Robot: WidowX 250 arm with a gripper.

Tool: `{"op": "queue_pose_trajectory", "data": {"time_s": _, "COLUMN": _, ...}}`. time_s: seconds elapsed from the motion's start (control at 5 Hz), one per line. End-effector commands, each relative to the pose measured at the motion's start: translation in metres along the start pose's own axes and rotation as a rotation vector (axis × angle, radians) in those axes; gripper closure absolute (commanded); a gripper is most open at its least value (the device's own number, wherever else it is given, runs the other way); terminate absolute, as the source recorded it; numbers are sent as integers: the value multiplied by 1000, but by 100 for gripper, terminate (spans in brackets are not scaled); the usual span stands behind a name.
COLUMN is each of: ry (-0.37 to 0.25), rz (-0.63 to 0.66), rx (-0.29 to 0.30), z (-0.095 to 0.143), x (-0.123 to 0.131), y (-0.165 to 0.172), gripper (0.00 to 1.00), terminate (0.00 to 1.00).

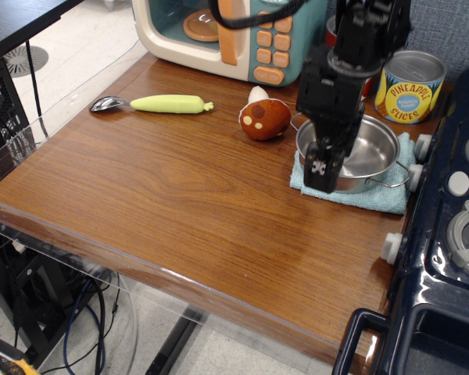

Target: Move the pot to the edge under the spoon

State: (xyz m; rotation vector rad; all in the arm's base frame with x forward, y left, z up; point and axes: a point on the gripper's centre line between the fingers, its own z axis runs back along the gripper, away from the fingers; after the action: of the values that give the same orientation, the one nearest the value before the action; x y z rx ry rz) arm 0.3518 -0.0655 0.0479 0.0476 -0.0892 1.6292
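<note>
At about three o'clock on the brown tabletop, the pot [359, 160] sits on a folded blue cloth [375, 197], right beside the dark toy stove [445, 234] that borders the table on that side. The black gripper [322, 173] comes down from twelve o'clock and covers the pot's near-left rim; its tip lies over the rim and the cloth. From where I stand I cannot tell how far its jaws are parted or whether they have hold of the rim.

Just beside the pot, at its nine o'clock, lies a brown toy mushroom [264, 117]. Beyond it, toward twelve o'clock, stands a toy microwave [227, 35], and at one o'clock a pineapple tin [410, 86] stands behind the pot. A second tin [332, 31] is mostly hidden by the arm.

The spoon [152, 103] lies well apart from the pot, at ten o'clock on the table, metal bowl pointing left and pale yellow-green handle pointing right, near the left edge [47, 125] with its clear acrylic rim. The stretch of wood below the spoon, along that edge, shows only grain.
</note>
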Motion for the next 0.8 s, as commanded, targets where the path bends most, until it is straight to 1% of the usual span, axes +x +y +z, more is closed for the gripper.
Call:
{"op": "queue_pose_trajectory", "data": {"time_s": 0.0, "ry": 31, "rz": -24, "rx": -11, "z": -7, "x": 1, "y": -12, "gripper": 0, "terminate": 0}}
{"op": "queue_pose_trajectory", "data": {"time_s": 0.2, "ry": 20, "rz": -32, "rx": -9, "z": -10, "x": 1, "y": -12, "gripper": 100, "terminate": 0}}
{"op": "queue_pose_trajectory", "data": {"time_s": 0.4, "ry": 20, "rz": -40, "rx": -10, "z": -11, "x": 0, "y": -13, "gripper": 100, "terminate": 0}}
{"op": "queue_pose_trajectory", "data": {"time_s": 0.6, "ry": 22, "rz": -40, "rx": -13, "z": -7, "x": 0, "y": -11, "gripper": 100, "terminate": 0}}
